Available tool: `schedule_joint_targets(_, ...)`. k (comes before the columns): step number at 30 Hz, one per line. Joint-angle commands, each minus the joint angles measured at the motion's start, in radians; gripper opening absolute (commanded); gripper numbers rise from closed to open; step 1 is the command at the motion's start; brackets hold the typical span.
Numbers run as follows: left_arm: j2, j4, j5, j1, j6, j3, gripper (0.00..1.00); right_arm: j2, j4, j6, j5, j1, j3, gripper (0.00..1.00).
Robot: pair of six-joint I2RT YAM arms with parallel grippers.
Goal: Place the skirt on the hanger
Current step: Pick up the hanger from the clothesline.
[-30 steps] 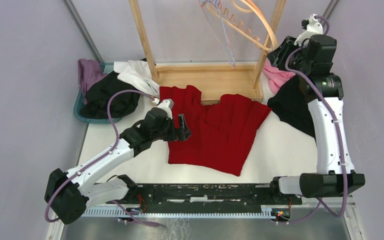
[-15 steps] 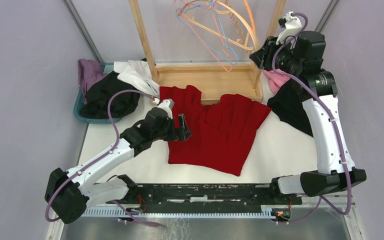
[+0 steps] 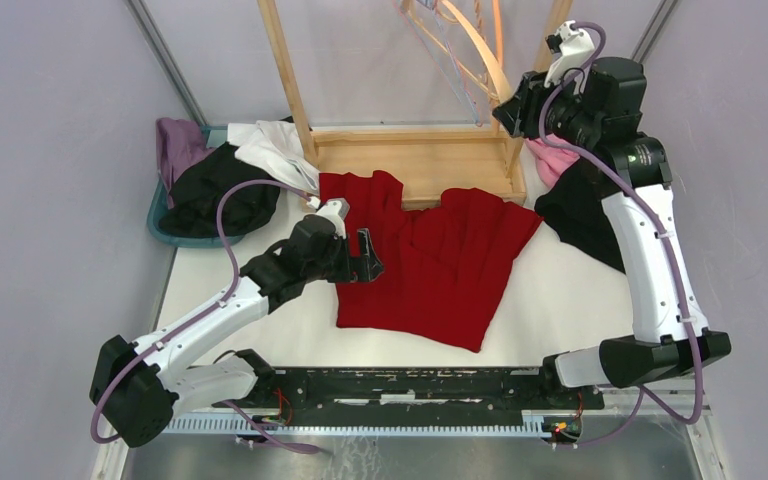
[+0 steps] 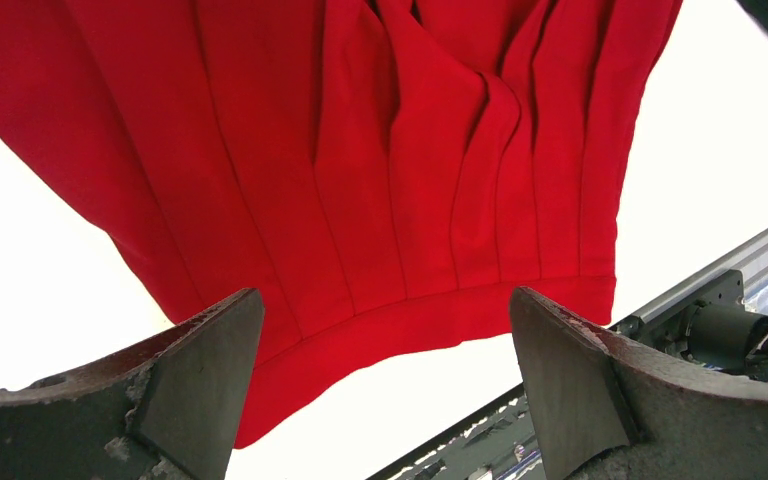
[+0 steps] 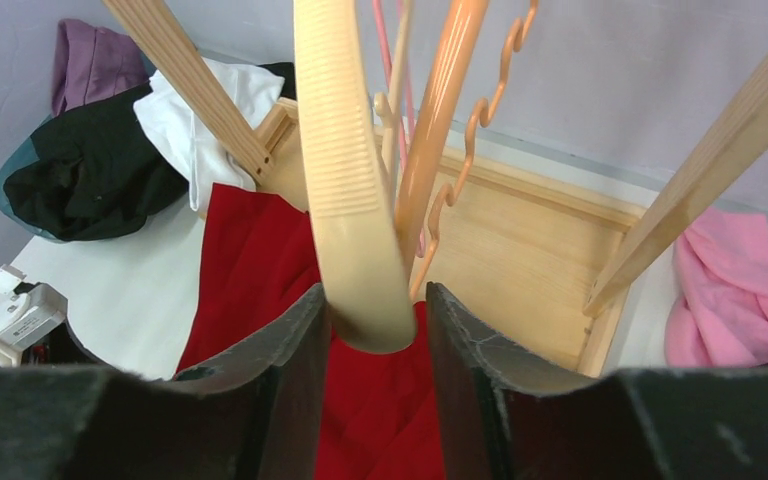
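R gripper (image 5: 372, 325) pinches the lower end of the cream hanger (image 5: 345, 170), jaws part-closed round it. The grip is near the tip only, so I'd guess the hanger can pivot or slip out on a pull, esp. if its hook, out of view above, sits on a rail. Orange hanger (image 5: 455, 80) hangs just right of the grip, w/ a thin pink one behind. They may tangle and get dragged along or drop. Rack (image 3: 415, 160) posts stand either side of the gripper, so a wide swing may knock one.

L gripper (image 4: 380, 350) is spread wide, holding nothing, just above the skirt (image 4: 360, 150). Skirt lies flat on the table (image 3: 560, 300), its edge below and between the fingers, well apart from R gripper. Pleats look loose, so a one-point pinch may bunch it.

Around: pink cloth (image 5: 735, 280) right of R gripper, past the post. Black cloth (image 3: 575, 210) lies under its arm. Bin (image 3: 160, 225) of clothes sits left of L gripper, prob. not in the way.
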Motion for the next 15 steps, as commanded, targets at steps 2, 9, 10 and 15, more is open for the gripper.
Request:
schedule_joint_targets(2, -0.002, 0.04, 0.011, 0.003, -0.024, 0.012, 0.99, 0.019, 0.023, -0.031, -0.03, 0.011, 0.062, 0.51)
schedule_joint_targets(9, -0.001, 0.036, 0.013, 0.003, -0.021, 0.016, 0.99, -0.046, 0.056, -0.029, 0.027, 0.011, 0.024, 0.53)
schedule_joint_targets(10, -0.003, 0.036, 0.012, 0.002, -0.02, 0.015, 0.99, -0.038, 0.048, -0.028, 0.027, 0.012, 0.041, 0.53)
schedule_joint_targets(15, -0.011, 0.033, 0.011, 0.002, -0.022, 0.014, 0.99, -0.044, 0.093, -0.011, 0.031, 0.016, 0.057, 0.56)
